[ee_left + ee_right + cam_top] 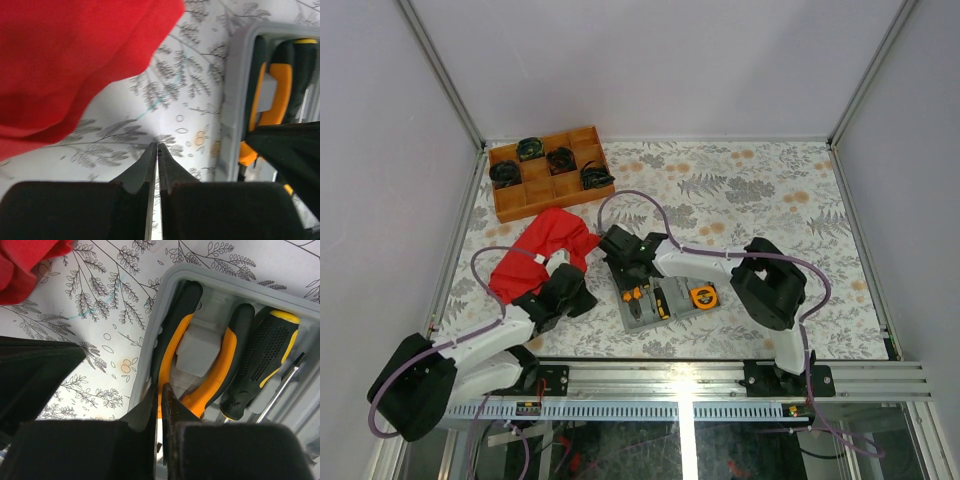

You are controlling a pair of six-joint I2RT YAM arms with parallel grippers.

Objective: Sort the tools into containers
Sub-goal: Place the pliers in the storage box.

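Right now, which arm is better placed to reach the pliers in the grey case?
Right. The right gripper, shut, hangs over the pliers in the case; the left gripper, also shut, is over table beside it.

My top eye looks down from above and behind my bases over the whole table (pixel 770 190). Wrist eyes stare close along my left gripper (pixel 157 146) and right gripper (pixel 161 386). Both share the grey case (pixel 232 100) rim and pliers (pixel 227 365), red cloth (pixel 65 60) left.
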